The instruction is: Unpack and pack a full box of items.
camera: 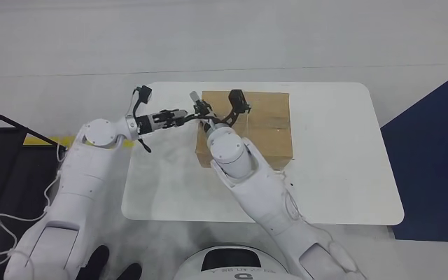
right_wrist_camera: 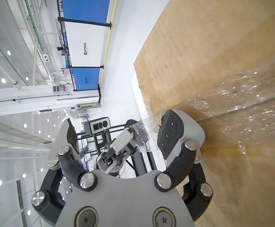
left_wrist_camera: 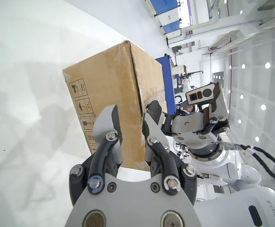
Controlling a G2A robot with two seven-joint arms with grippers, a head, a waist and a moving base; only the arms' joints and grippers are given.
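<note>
Tape (right_wrist_camera: 144,132) snag risk on box (camera: 269,129)
Our left gripper (left_wrist_camera: 131,116) is narrow, right gripper (right_wrist_camera: 119,119) wide; we fear it sticking to them.

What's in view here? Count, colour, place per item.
box: 1, brown, closed, on the table
tape: clear, along the box's top seam, with a loose flap at its edge
table: 1, white, under the box
screens: several, blue, in the room behind
left gripper: 1, grey and black, jaws open, at the box's taped edge
right gripper: 1, grey and black, jaws wide open, one against the same taped edge
</note>
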